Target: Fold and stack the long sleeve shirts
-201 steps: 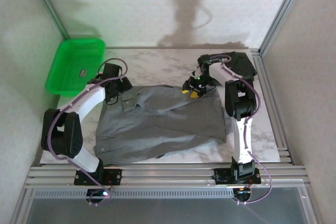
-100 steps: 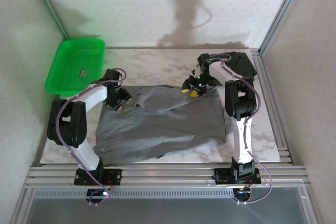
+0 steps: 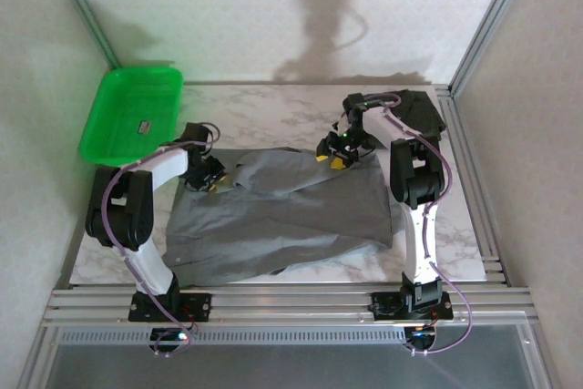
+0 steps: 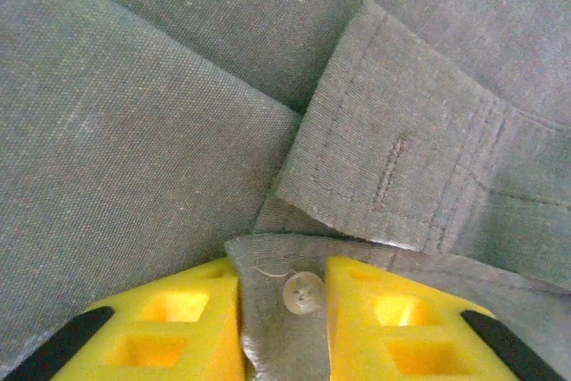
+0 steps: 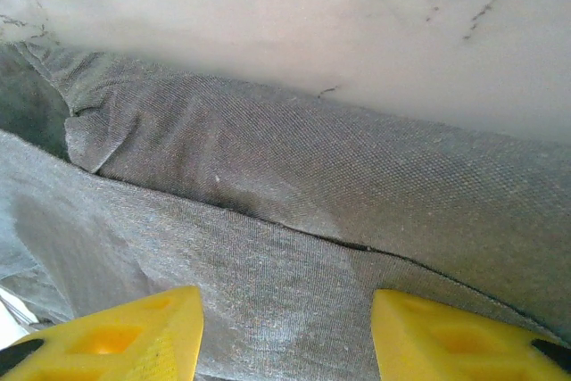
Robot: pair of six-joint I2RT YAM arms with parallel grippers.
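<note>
A medium grey long sleeve shirt (image 3: 282, 216) lies spread over the middle of the marble table. The darker charcoal shirt (image 3: 421, 111) sits bunched at the back right corner. My left gripper (image 3: 208, 176) is low at the grey shirt's upper left. In the left wrist view its yellow fingers (image 4: 178, 327) are closing from both sides on a cuff strip carrying a white button (image 4: 303, 293), so the left gripper (image 4: 283, 332) is not yet shut on that cloth. My right gripper (image 3: 335, 154) rests at the shirt's far edge. The right gripper (image 5: 287, 336) stands open, with flat grey cloth (image 5: 294, 220) between its fingers.
A green plastic tray (image 3: 118, 102) sits at the back left, partly off the table, with a small item inside. Metal frame posts and white walls close in both sides. Bare marble (image 3: 273, 111) lies behind the grey shirt.
The left gripper moved a little right onto the grey shirt's cuff and began closing on it, and its elbow swung a little away from the left edge. The right arm has not moved.
</note>
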